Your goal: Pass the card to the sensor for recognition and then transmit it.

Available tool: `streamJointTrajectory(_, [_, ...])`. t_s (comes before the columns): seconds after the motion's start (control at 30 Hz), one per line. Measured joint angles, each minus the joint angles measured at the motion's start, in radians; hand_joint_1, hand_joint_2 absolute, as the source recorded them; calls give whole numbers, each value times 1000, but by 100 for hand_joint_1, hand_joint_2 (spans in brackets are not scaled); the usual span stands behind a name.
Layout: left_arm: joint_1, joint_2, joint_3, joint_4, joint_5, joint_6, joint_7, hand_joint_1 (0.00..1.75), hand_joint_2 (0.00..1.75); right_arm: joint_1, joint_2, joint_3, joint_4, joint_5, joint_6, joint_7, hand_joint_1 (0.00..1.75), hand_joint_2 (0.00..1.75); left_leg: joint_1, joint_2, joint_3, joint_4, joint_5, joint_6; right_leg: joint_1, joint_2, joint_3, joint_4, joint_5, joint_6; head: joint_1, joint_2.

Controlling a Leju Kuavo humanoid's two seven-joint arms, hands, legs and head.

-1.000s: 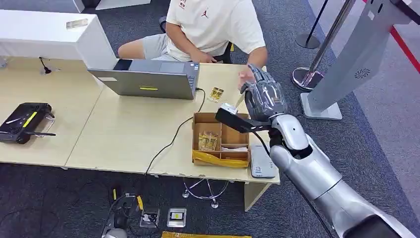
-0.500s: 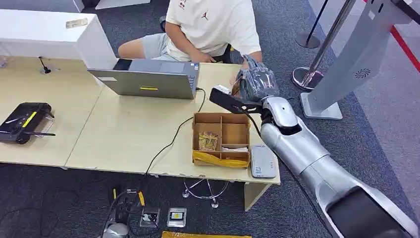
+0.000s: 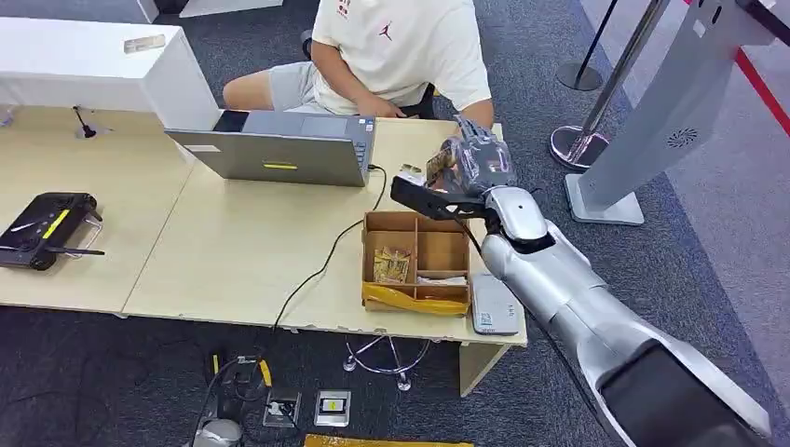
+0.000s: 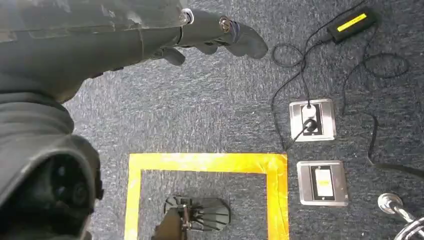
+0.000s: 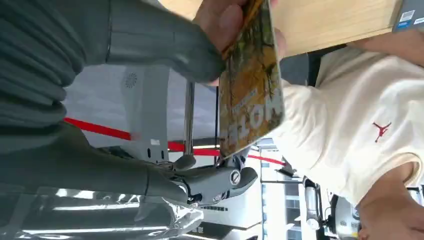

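Right hand (image 3: 475, 160) farther over table, toward person (image 3: 396, 47)

— What colour is the card (image 5: 250, 85)?
— Yellow and gold, mottled, with pale lettering. The thumb (image 5: 165, 47) on it is grey.
— And the right hand (image 3: 475, 163)?
— Silver-grey under a clear, shiny cover.
— The table (image 3: 233, 251)?
— Pale wood. The box (image 3: 416, 262) on it is brown cardboard with yellow tape along its front.
— The floor?
— Dark blue-grey carpet (image 4: 210, 115), marked with a yellow tape outline (image 4: 205, 162).
— The person's shirt (image 3: 396, 47)?
— Cream, with a small red logo.
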Motion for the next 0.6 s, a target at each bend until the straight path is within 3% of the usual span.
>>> streamJointTrajectory(0.27, [1, 0, -1, 3, 21, 9, 1, 0, 0, 1, -15, -2, -12, -51, -40, 19, 0, 175, 0, 0, 0, 0, 0, 0, 0, 0, -1, 0, 0, 0, 0, 0])
streamJointTrajectory(0.6, [18, 0, -1, 10, 58, 50, -40, 0, 0, 109, -159, -52, -266, -21, -156, 114, 0, 175, 0, 0, 0, 1, 0, 0, 0, 0, -1, -1, 0, 0, 0, 0])
